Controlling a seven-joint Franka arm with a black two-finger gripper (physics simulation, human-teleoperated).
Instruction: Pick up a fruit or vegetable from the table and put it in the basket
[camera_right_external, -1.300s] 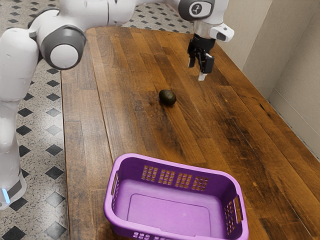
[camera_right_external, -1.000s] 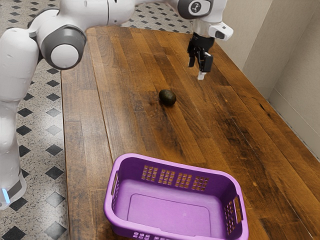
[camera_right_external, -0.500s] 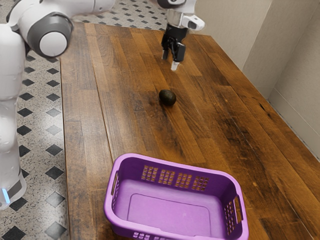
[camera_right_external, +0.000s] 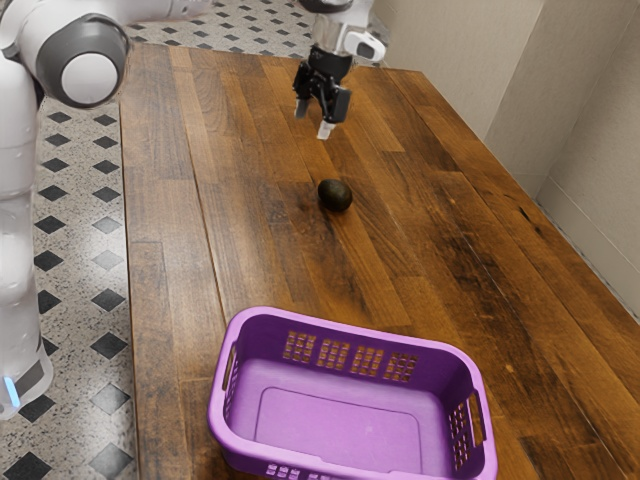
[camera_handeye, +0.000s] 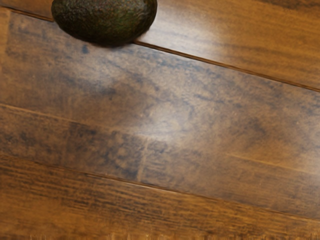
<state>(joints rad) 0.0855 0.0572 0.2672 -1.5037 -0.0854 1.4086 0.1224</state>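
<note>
Item one: claw (camera_right_external: 313, 119), black, two-fingered, hanging in the air above the table (camera_right_external: 175, 285). Fingers standing apart, nothing lying between them. Latest change: the claw is arriving from the exterior view's right, having swung toward the exterior view's left, and is now hovering closer to the fruit, though not squarely over it.

Item two: one avocado (camera_right_external: 335, 196), dark, rough-skinned, egg-shaped, resting on the wood. It is lying below the claw and a little to its side, nearer the exterior camera, and is not being touched. Its place on the table is staying the same through the claw's travel. In the wrist view the fruit is sitting at the picture's edge, partly cut off, so the hand is probably still waiting to be centred on it.

Item three: one purple basket (camera_right_external: 335, 425), open-topped, with pierced walls, standing upright and holding nothing. It is lying well apart from the claw, beyond the avocado on the exterior camera's side, and is likewise keeping its position.

Remarks: the task is seemingly standing at the approach, with grasp, carry and release all outstanding. The next move is calling for a small sideways correction over the avocado, then a straight descent with the fingers straddling it. A descent off centre would be risking a fingertip landing on the rounded skin and rolling the fruit away.
</note>
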